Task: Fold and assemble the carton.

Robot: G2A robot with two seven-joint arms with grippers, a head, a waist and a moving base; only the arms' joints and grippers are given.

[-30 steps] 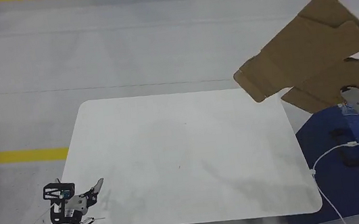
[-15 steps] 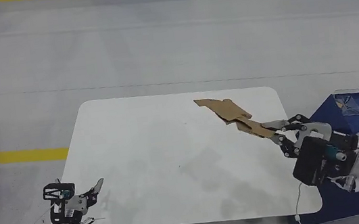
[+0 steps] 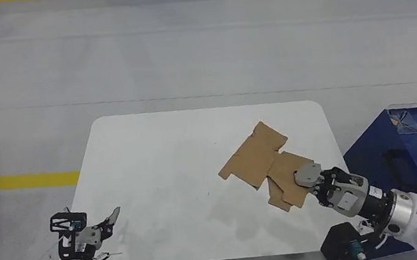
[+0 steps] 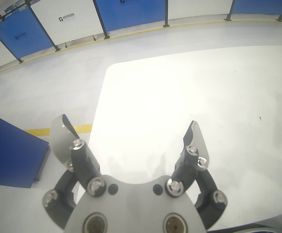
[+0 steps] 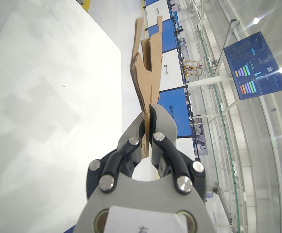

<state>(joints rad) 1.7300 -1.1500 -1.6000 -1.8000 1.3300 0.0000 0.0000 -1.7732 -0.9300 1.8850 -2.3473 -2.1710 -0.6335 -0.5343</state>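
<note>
Pinching the near edge of the carton (image 3: 264, 162), the right hand (image 3: 307, 174) is seen over the near right part of the white table (image 3: 158, 168), close to its right edge. The carton is a flat, unfolded piece of brown cardboard with several flaps and notches, spread out from the hand toward the middle of the table. In the right wrist view the carton (image 5: 145, 77) is seen edge-on, with layers of cardboard lying against each other, clamped between the two fingers of the right hand (image 5: 148, 114), which are pressed together on it. The table (image 5: 44, 88) is seen beside it; whether the carton's far end touches the table cannot be told.

The left hand (image 3: 92, 220) is held at the near left corner of the table, well apart from the carton. In its own view the left hand (image 4: 130, 130) is spread wide with nothing between the fingers, pointed across the table (image 4: 176, 88).

A blue cabinet (image 3: 401, 152) stands just beside the table's right edge. A yellow floor line (image 3: 17, 181) runs on the left. Blue and white panels (image 4: 66, 19) and a wall screen with coloured bars (image 5: 251, 66) are seen in the room behind
</note>
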